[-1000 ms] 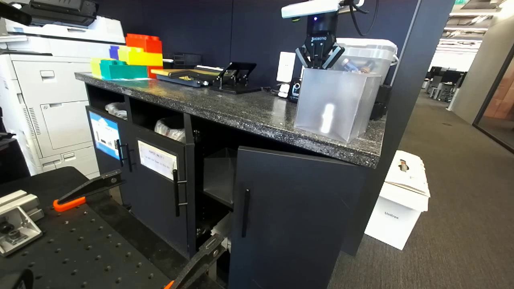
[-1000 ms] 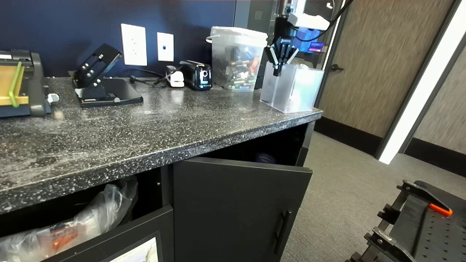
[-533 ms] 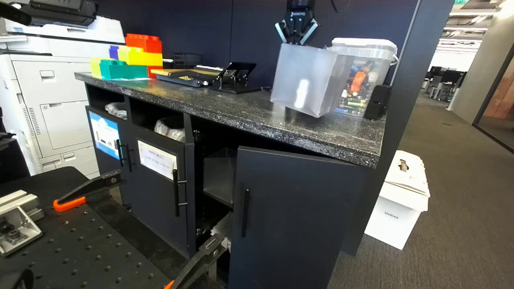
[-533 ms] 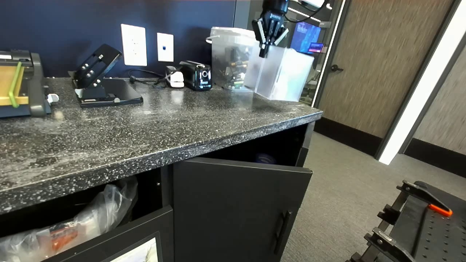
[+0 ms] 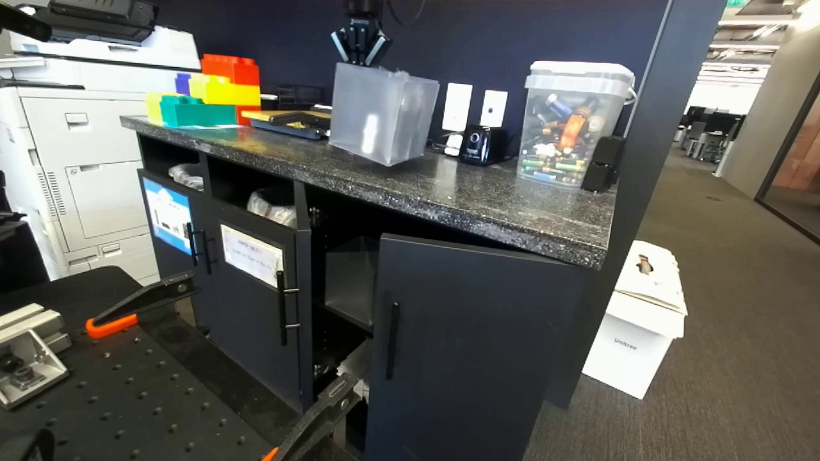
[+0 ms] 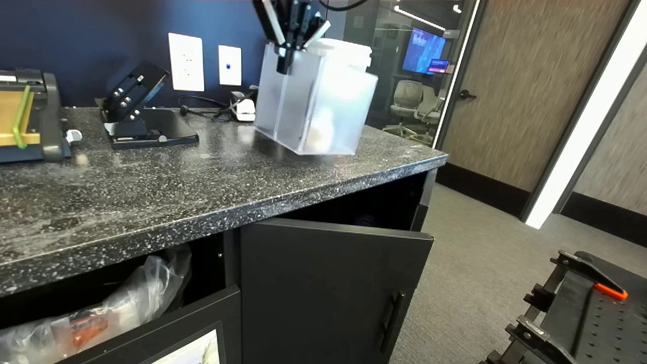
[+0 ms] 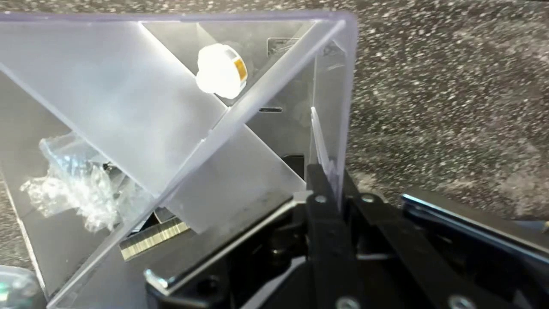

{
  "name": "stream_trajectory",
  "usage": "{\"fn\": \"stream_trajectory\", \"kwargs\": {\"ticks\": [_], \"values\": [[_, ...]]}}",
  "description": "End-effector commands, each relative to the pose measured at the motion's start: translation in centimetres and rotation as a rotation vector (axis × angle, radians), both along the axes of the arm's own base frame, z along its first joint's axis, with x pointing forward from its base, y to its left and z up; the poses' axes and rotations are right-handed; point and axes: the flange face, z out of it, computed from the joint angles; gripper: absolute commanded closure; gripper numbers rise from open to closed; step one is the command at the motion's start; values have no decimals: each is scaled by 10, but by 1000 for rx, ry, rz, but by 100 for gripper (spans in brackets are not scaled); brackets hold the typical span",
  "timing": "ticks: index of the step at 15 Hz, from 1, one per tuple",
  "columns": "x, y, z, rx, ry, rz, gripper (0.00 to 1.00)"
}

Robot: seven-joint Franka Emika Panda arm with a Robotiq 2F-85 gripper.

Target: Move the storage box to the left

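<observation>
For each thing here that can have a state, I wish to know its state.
storage box, gripped at one wall, things inside
gripper, closed on that wall
bucket, lid on, things inside
hole punch, lever raised
unlabelled cabinet door, ajar
large screen, lit

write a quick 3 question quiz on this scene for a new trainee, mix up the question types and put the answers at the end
1. Multiple choice: where does the gripper hold the storage box?
A) at the bottom
B) at the top
C) by a lid

2. True or false: the storage box is empty.

3. Fill the gap: the white carton is marked with the word ____.

Key
1. B
2. False: the wrist view shows crumpled clear plastic and a white object inside.
3. Unitree
</observation>
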Motion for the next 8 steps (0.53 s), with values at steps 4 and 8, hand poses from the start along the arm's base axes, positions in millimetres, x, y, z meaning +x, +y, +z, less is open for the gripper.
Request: {"fn": "stream_trajectory", "kwargs": {"ticks": [4, 8], "values": [[-14, 64, -8, -53, -96, -11, 98], [-10, 59, -19, -87, -106, -39, 98]]}}
